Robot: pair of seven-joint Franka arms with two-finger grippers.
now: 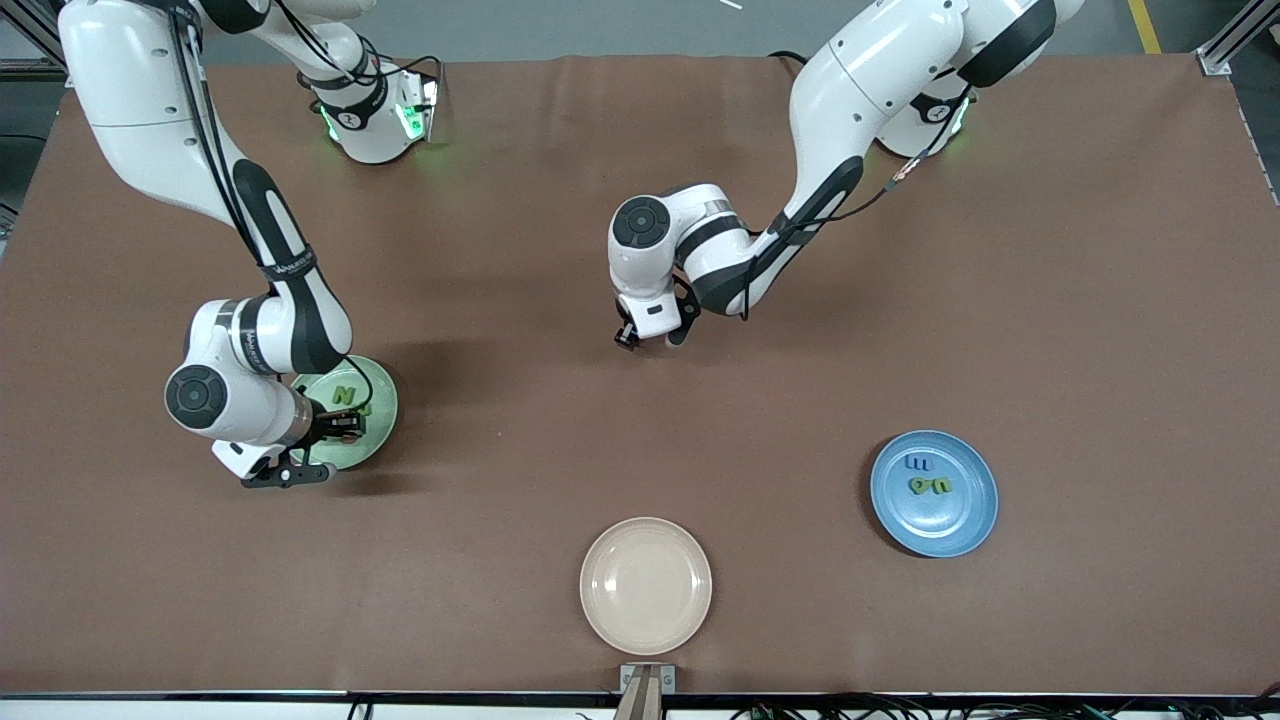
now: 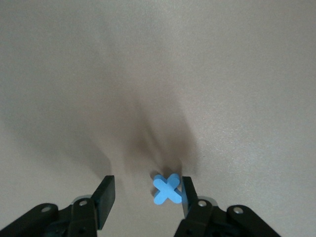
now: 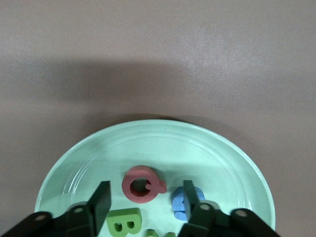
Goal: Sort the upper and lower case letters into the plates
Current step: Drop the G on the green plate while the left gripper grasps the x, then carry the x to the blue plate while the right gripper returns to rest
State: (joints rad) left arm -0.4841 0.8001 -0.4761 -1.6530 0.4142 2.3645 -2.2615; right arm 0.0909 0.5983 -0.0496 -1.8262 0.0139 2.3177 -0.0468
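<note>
We see L gripper [image 2: 144, 200] low over bare table mid, jaws part open, blue x [image 2: 168, 189] against one finger. R gripper [image 3: 144, 200] open, holding nothing, over mint plate [image 3: 89, 153] w/ pink Q [image 3: 141, 184], green B [image 3: 123, 220].

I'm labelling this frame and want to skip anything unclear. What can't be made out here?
- Front view: part of the pale mint green plate is hidden by the right gripper and its wrist.
- Right wrist view: the small blue foam letter is partly hidden by a finger; the green letter B is cut off by the frame's edge.
- Front view: the medium blue plate holds letters too small to read.
</note>
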